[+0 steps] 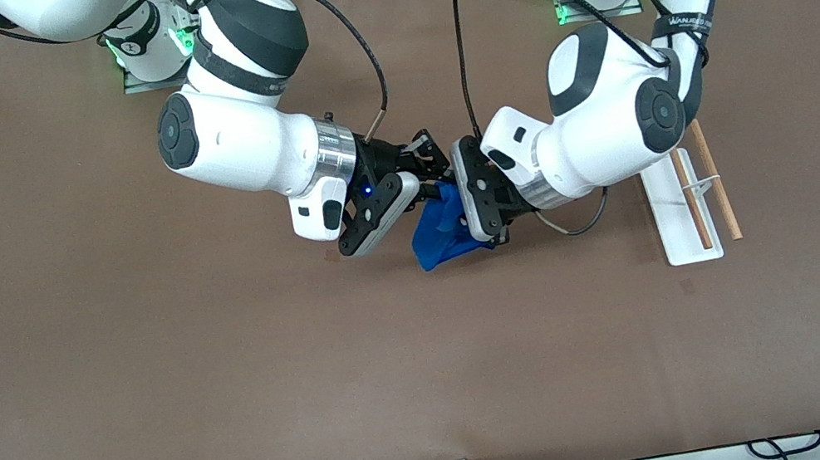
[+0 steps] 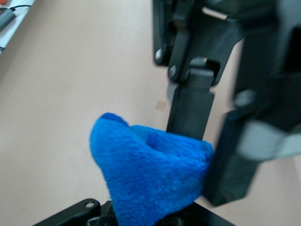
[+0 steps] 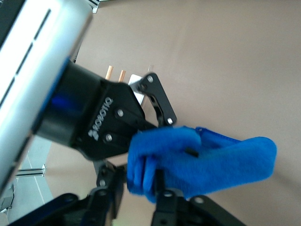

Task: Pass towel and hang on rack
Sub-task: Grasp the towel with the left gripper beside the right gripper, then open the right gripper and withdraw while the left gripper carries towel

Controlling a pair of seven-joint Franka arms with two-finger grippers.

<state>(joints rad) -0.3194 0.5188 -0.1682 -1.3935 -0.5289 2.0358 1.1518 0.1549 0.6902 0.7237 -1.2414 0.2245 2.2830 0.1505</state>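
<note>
**Towel held between both grippers, mid-table**

My left gripper [image 1: 454, 209] is clamped shut on the blue towel [image 1: 444, 239], which bunches out from between its fingers and hangs above the table [image 1: 152, 393]. My right gripper [image 1: 424, 177] meets it head-on from ten o'clock, pressed into the same wad of cloth; whether it grips the towel or has let go I cannot tell.

Taking the front view as a dial with twelve at my bases, the rack [image 1: 690, 214] stands at three o'clock from the towel, toward my left arm's end of the table. Its white base lies flat, and its two wooden rods run roughly from twelve to six. My left forearm hangs over the rack's twelve o'clock end and hides part of it.

From five round to eight o'clock the brown tabletop runs on down to the table's six o'clock edge.
</note>
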